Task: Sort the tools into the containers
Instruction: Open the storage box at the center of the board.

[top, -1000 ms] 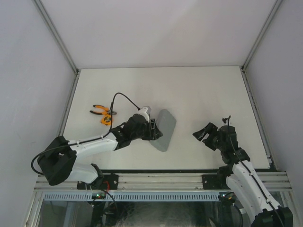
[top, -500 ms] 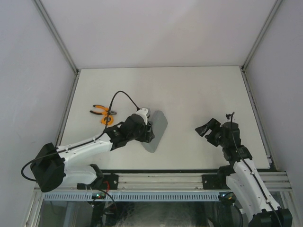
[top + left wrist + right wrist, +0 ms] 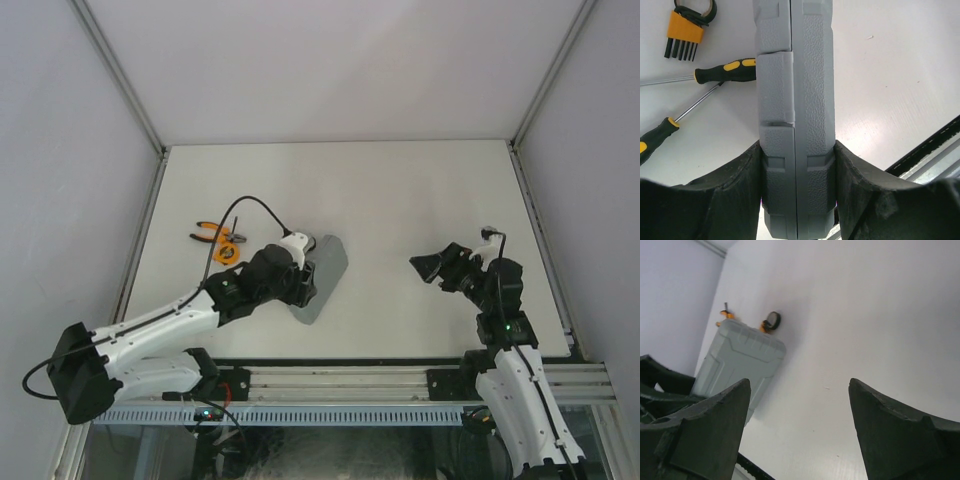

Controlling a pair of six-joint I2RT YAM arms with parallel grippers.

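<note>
The grey case (image 3: 325, 268) is closed and stands on its edge, tilted, left of the table's centre. My left gripper (image 3: 303, 282) is shut on its near end. In the left wrist view both fingers press the case (image 3: 795, 90) from either side. To its left lie the orange hex-key set (image 3: 684, 34) and two yellow-and-black screwdrivers (image 3: 726, 71) (image 3: 659, 134). Orange pliers (image 3: 212, 233) lie at the far left, a small orange tool (image 3: 225, 256) just beside them. My right gripper (image 3: 438, 266) hangs open and empty over the right side. Its view shows the case (image 3: 737, 360).
The table's black front edge and metal rail (image 3: 935, 150) run close to the case's near end. The table's left rim (image 3: 140, 240) lies just beyond the pliers. The white walls of the enclosure rise on three sides.
My left arm has drawn the case a little leftward, turning it. My right gripper has lifted and turned slightly, its jaws a touch wider.
</note>
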